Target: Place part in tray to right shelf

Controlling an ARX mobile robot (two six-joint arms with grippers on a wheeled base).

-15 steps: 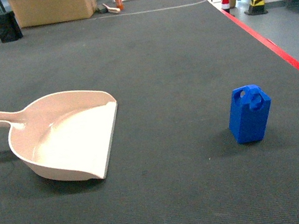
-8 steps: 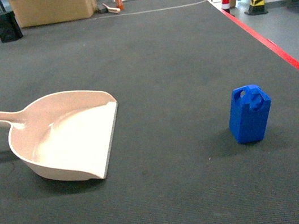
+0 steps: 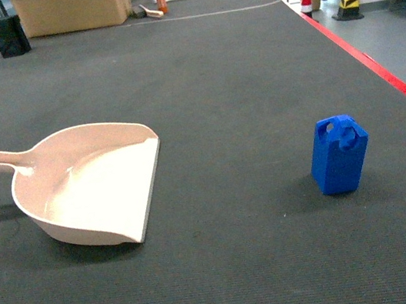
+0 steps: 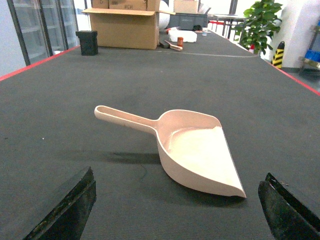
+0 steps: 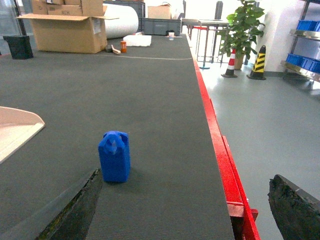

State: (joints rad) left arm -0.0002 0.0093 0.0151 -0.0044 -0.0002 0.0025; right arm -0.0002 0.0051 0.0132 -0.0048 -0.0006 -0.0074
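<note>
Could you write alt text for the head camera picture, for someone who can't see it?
A small blue jerrycan-shaped part stands upright on a dark grey mat, well to the right of an empty cream scoop-shaped tray whose handle points left. A cardboard box sits at the far end; no robot arms show.

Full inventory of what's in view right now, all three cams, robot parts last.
part: 1, bright blue, upright on the dark mat, right side, apart from the tray
tray: 1, cream, lying on the mat at left, handle pointing left, nothing in it
cardboard box: 1, brown, far end of the mat
black bin: 1, far left, beside the box
potted plant: 1, green, off the mat at right
traffic cone: 1, red and white, by the plant
striped post: 1, yellow and black, by the plant
blue crates: several, on a shelf at far right
left gripper: 1, black, open, in front of the tray
right gripper: 1, black, open, in front of the part
</note>
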